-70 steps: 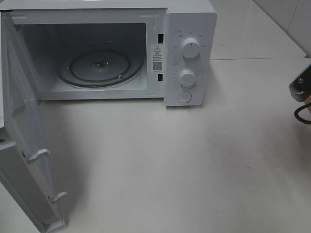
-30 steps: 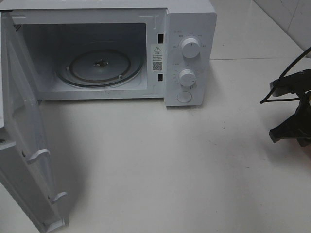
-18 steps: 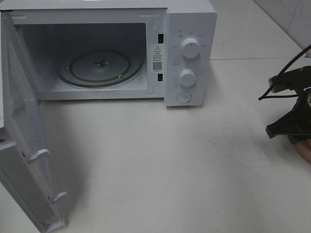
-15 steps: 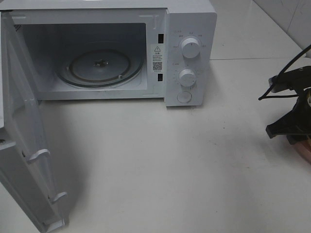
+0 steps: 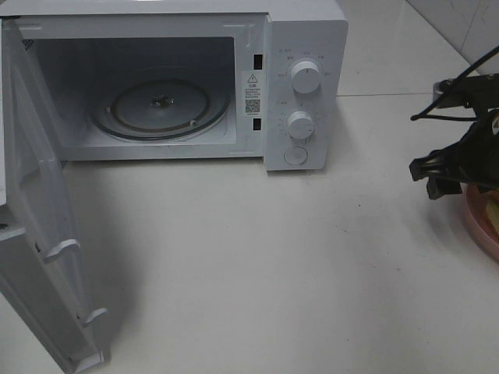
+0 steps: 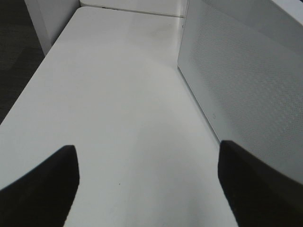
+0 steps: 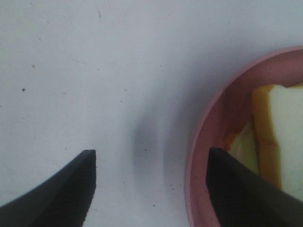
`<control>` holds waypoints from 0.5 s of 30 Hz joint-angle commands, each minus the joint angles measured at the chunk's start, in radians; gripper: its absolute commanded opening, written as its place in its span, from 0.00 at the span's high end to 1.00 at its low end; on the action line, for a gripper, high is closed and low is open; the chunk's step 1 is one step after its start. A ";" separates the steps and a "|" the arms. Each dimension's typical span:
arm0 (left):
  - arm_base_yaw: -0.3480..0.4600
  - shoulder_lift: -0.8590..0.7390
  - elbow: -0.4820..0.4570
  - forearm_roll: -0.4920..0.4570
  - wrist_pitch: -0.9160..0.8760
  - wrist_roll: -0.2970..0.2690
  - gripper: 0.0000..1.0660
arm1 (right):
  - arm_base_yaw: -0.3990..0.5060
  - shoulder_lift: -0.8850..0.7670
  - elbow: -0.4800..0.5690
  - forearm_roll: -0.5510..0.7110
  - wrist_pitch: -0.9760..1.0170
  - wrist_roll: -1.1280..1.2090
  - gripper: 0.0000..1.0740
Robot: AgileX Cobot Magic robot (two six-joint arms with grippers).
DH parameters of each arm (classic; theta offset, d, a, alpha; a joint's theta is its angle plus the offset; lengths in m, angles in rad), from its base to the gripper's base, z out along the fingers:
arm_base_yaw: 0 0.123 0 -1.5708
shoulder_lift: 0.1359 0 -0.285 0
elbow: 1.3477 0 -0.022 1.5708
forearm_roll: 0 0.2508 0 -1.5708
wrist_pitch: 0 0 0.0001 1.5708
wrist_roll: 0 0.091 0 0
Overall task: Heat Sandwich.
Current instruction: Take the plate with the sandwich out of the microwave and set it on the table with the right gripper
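Note:
The sandwich [image 7: 280,135], white bread with a tan crust and yellow filling, lies on a round pink plate [image 7: 204,142] at the table's far right edge [image 5: 477,222]. My right gripper [image 5: 446,176] hovers above the plate's left rim, open. In the right wrist view one of its fingers [image 7: 239,189] stands over the plate and the other over bare table, with the rim between them and nothing gripped. My left gripper [image 6: 147,189] is open over bare table beside a perforated white panel [image 6: 246,90]; it does not show in the exterior view.
A white microwave [image 5: 304,86] stands at the back with a glass turntable [image 5: 160,105] inside. Its door [image 5: 39,234] is swung wide open toward the front left. A tiled wall runs along the far right.
The right gripper has stayed open and shifted a little left and up. The pink plate's rim now shows beneath it. The left gripper has not moved.

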 commanded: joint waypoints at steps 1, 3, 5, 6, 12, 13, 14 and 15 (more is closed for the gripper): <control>0.001 -0.017 0.002 -0.003 -0.006 0.000 0.28 | 0.002 -0.017 -0.069 0.060 0.096 -0.047 0.33; 0.001 -0.017 0.002 -0.003 -0.006 0.000 0.28 | 0.002 -0.017 -0.100 0.071 0.141 -0.061 0.32; 0.001 -0.017 0.002 -0.003 -0.006 0.000 0.28 | -0.002 -0.017 -0.184 0.076 0.262 -0.097 0.32; 0.001 -0.017 0.002 -0.003 -0.006 0.000 0.28 | -0.002 -0.017 -0.212 0.076 0.296 -0.108 0.32; 0.001 -0.017 0.002 -0.003 -0.006 0.000 0.28 | -0.002 -0.017 -0.319 0.089 0.402 -0.147 0.32; 0.001 -0.017 0.002 -0.003 -0.006 0.000 0.28 | -0.003 -0.017 -0.339 0.092 0.421 -0.157 0.32; 0.001 -0.017 0.002 -0.003 -0.006 0.000 0.28 | -0.023 -0.017 -0.376 0.115 0.462 -0.183 0.32; 0.001 -0.017 0.002 -0.003 -0.006 0.000 0.28 | -0.036 -0.017 -0.390 0.134 0.481 -0.198 0.32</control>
